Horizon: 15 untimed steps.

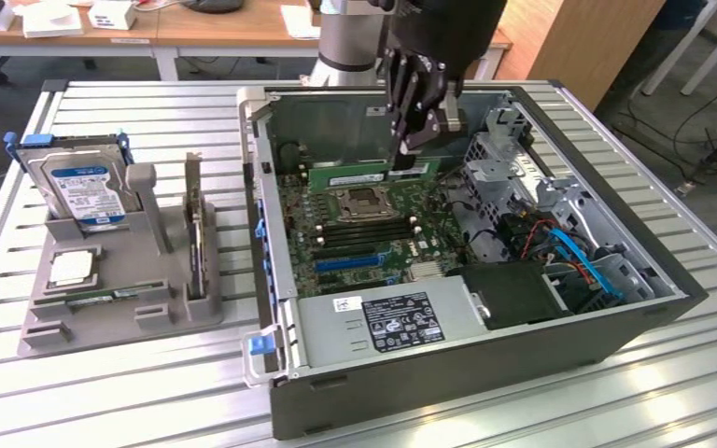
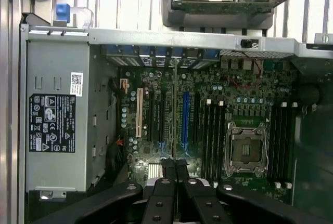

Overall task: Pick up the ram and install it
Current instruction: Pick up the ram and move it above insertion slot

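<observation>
Ram stick hangs in the air above the open computer case, over the motherboard and on the near side of the processor socket. The claw is directly above it, pinching its top edge toward the exterior view's right end. The stick does not sit in a slot. The case lies on the table, right of a grey holder.

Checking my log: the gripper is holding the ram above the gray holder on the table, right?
No. The gripper holds the ram above the motherboard inside the open computer case, not above the gray holder; the exterior view shows it.
</observation>
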Available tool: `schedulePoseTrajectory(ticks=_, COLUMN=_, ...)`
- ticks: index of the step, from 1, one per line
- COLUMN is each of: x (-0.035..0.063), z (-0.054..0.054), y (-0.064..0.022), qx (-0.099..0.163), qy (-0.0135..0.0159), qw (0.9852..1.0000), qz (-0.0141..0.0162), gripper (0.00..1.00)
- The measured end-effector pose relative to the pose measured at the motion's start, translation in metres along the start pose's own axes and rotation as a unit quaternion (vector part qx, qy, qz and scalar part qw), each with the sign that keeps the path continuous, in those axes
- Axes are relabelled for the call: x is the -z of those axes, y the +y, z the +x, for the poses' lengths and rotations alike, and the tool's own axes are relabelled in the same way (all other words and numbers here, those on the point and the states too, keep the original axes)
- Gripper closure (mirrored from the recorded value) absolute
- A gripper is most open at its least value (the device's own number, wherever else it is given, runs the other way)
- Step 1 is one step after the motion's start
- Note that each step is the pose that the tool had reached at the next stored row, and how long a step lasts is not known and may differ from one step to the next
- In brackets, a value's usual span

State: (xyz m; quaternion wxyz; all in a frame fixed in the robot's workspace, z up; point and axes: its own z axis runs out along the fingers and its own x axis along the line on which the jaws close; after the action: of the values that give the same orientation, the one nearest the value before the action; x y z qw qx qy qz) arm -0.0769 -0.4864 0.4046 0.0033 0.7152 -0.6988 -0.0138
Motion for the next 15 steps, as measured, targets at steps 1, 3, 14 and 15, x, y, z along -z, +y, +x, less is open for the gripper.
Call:
schedulePoseTrajectory(ticks=1, x=0.0000, z=0.000, y=-0.0025, qx=0.000, qy=0.0000, qw=1.0000, qz=0.0000, gripper=0.89)
schedulePoseTrajectory(ticks=3, x=0.0001, z=0.000, y=-0.0073, qx=0.000, qy=0.0000, qw=1.0000, qz=0.0000, gripper=0.89)
schedulePoseTrajectory(ticks=14, x=0.0005, z=-0.001, y=-0.0297, qx=0.000, qy=-0.0001, qw=1.0000, qz=0.0000, gripper=0.89)
schedulePoseTrajectory(ticks=15, x=0.0006, z=-0.001, y=-0.0306, qx=0.000, qy=0.0000, qw=1.0000, qz=-0.0001, gripper=0.89)
